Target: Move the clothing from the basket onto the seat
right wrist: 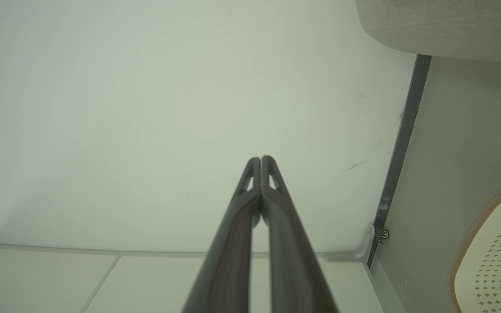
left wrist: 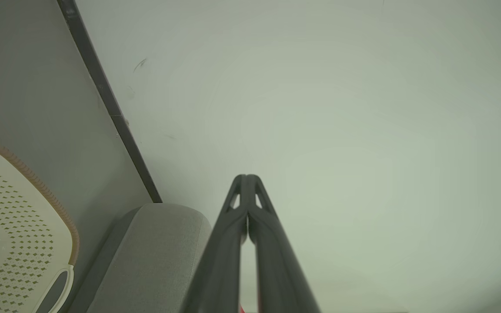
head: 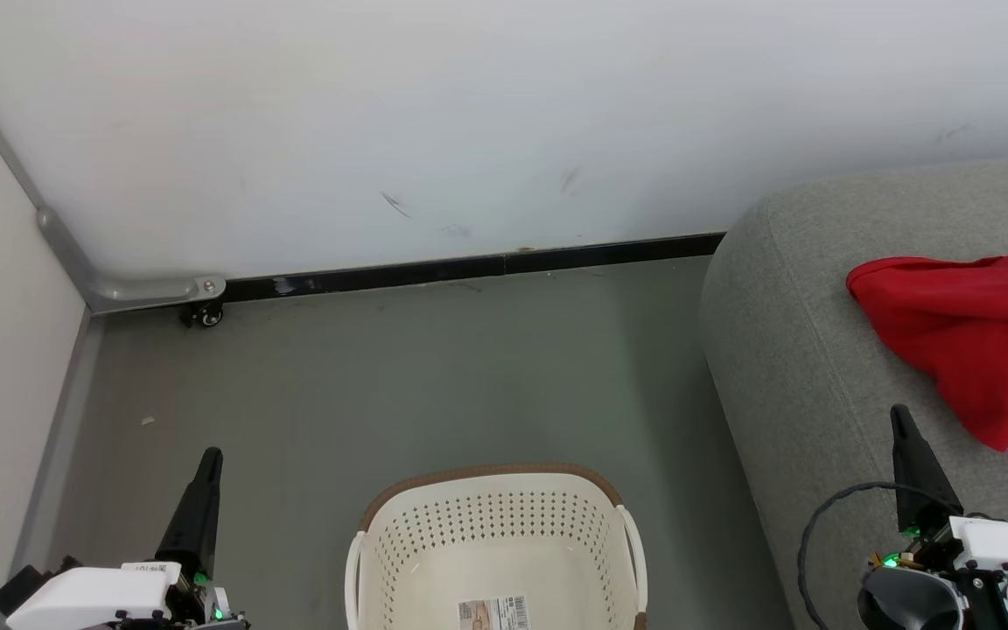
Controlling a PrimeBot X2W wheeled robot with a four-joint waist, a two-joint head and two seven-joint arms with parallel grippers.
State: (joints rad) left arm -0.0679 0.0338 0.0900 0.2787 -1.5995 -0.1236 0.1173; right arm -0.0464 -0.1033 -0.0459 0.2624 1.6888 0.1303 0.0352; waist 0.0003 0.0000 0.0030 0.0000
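As far as could be judged, the job didn't look done yet. The left gripper [head: 211,457] was seen at lower left, fingers pressed together on nothing. In the basket [head: 486,473], only a barcode sticker [head: 493,612] was spotted, though its near end was cut off. The clothing [head: 959,332] was found heaped on the seat [head: 784,350], with the right gripper [head: 900,413] parked near it, likewise closed and empty.
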